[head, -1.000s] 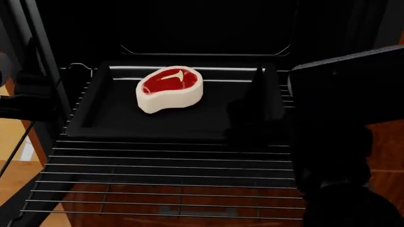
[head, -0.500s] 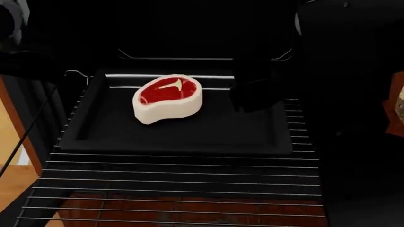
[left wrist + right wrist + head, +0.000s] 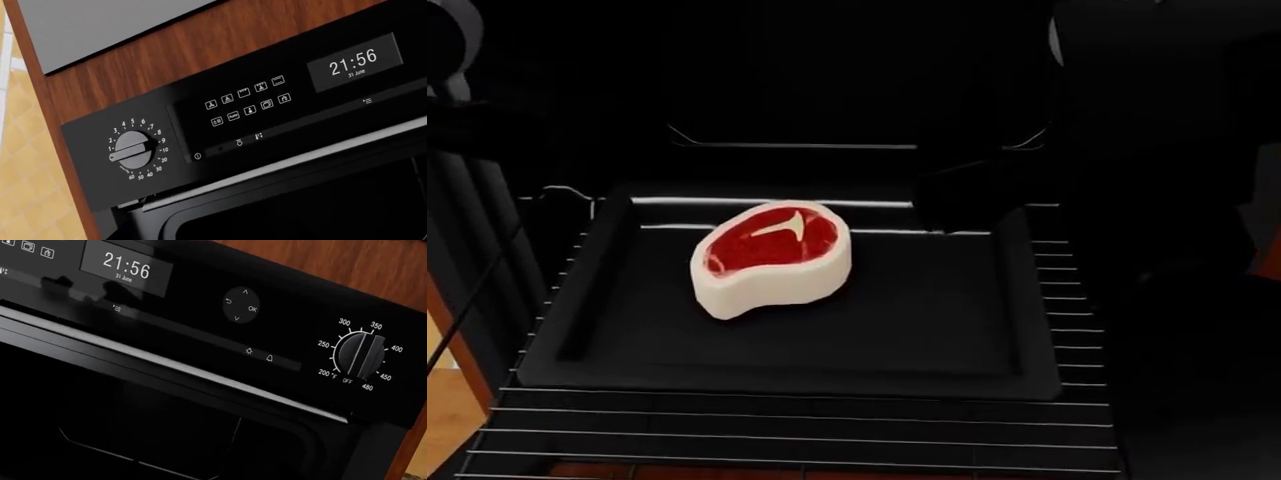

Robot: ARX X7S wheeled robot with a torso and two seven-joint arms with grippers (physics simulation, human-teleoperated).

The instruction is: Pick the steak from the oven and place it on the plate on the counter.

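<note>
We see the thick raw red-topped steak (image 3: pixel 773 261) lying on the shallow black baking tray (image 3: pixel 961 330) in the oven (image 3: pixel 827 80), ungrasped. Neither arm's jaws are visible, so we cannot judge grip or offset.

— Where does the steak (image 3: pixel 771 259) sit?
— On the baking tray (image 3: pixel 934 320), left of its middle, inside the oven (image 3: pixel 827 90). The tray rests on a wire rack (image 3: pixel 787 430) that reaches out in front of it.

— And on the right?
— A dark arm (image 3: pixel 974 190) hangs over the tray's far right corner, apart from the steak.

— Above the opening?
— The control panel: timer dial (image 3: pixel 133 151) at left, clock display (image 3: pixel 353 61) in the middle, temperature dial (image 3: pixel 360 356) at right.
</note>
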